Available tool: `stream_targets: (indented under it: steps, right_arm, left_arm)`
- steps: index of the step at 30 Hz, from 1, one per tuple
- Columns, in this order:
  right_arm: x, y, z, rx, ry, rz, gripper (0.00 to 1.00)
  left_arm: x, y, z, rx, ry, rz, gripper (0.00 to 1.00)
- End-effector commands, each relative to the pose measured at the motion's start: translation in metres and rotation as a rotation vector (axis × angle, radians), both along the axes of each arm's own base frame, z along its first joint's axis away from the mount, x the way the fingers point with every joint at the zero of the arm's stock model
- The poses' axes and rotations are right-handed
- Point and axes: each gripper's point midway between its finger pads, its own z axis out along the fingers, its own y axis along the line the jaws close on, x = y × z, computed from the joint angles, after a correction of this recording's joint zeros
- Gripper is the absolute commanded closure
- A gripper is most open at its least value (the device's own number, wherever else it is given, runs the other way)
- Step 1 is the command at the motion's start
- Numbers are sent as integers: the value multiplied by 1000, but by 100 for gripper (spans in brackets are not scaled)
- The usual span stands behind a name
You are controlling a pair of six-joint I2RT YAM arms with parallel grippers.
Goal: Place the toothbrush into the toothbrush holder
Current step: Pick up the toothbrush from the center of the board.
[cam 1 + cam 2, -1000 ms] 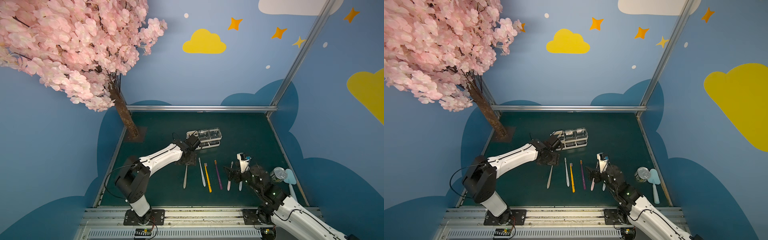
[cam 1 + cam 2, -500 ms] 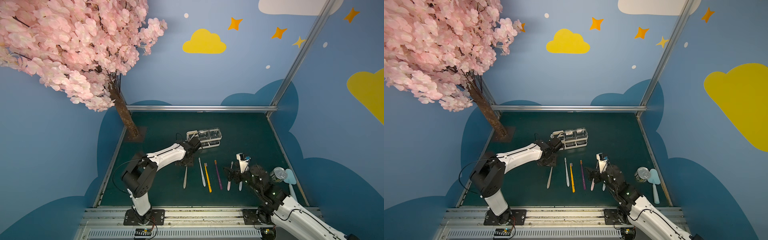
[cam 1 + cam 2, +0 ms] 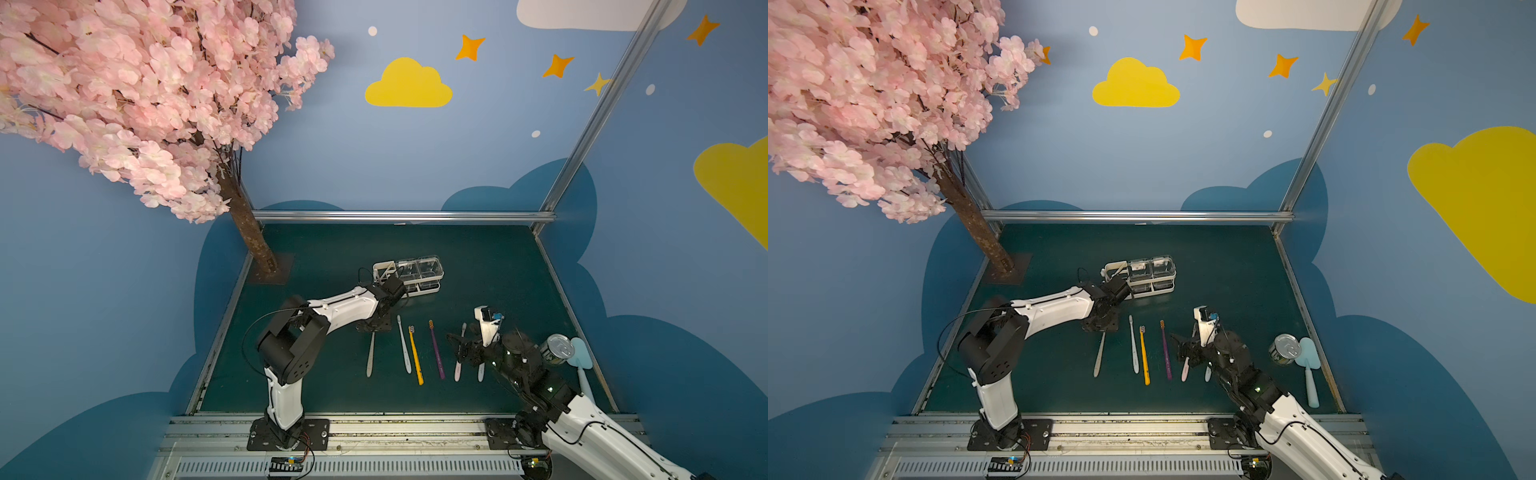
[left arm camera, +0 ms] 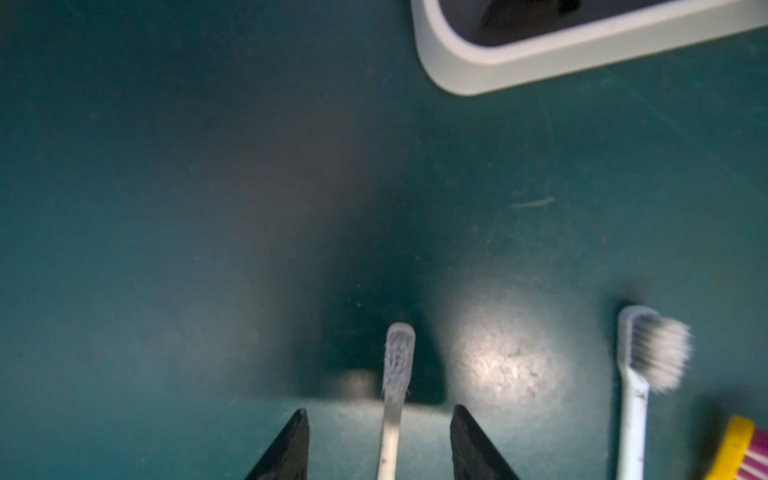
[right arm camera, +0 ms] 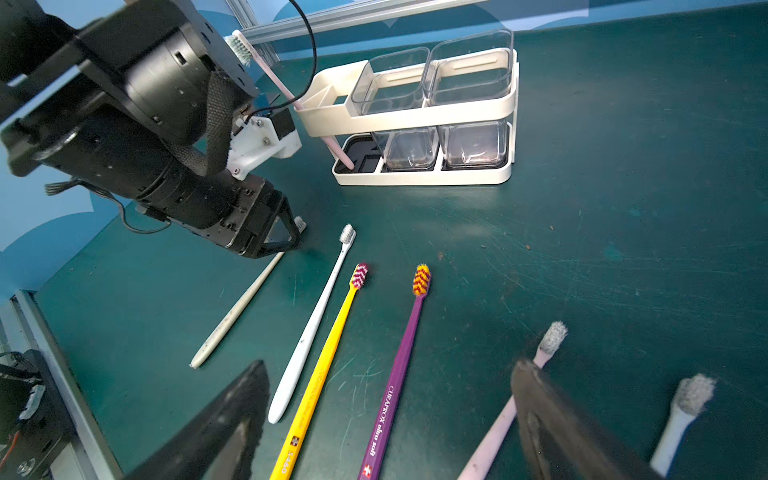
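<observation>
The left pincer [image 4: 379, 409] stands half open astride the beige toothbrush [image 4: 398, 357] lying on the table [image 4: 166, 208], seemingly without touching it. The toothbrush holder [image 5: 415, 113] stands near; the right pincer [image 5: 388, 365] gapes wide, empty.

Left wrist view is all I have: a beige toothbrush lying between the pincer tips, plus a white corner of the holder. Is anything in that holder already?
Observer: Yes, a pink toothbrush stands tilted in the slot end of the toothbrush holder.
Operator: How many are lying loose?
Observer: Six lie in a row on the green mat; your beige toothbrush is at one end.
Operator: Where's the right pincer?
Observer: The right pincer is open above the row's other end, holding nothing.
</observation>
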Motion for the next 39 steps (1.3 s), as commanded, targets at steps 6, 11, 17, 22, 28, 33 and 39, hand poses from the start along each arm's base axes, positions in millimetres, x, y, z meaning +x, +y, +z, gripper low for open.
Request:
stream_targets:
  steps: [6, 11, 17, 22, 28, 33, 39]
  right_arm:
    - [-3, 2, -1, 2, 2, 21, 9]
    - [-3, 2, -1, 2, 1, 18, 9]
    - [-3, 2, -1, 1, 2, 19, 9]
    - [-3, 2, -1, 1, 2, 19, 9]
    - [-3, 2, -1, -1, 1, 19, 9]
    - [-3, 2, -1, 0, 0, 19, 9]
    - [-4, 3, 0, 3, -1, 23, 9]
  left_arm:
    - [12, -1, -1, -6, -15, 9, 54]
    - [14, 0, -7, -6, 5, 17, 58]
    - [17, 4, -13, -1, 21, 24, 66]
    - [16, 4, -14, -6, 26, 27, 71]
    - [13, 1, -18, -15, 39, 25, 74]
    - [13, 1, -18, -17, 37, 25, 76]
    - [11, 1, -18, -13, 36, 22, 80]
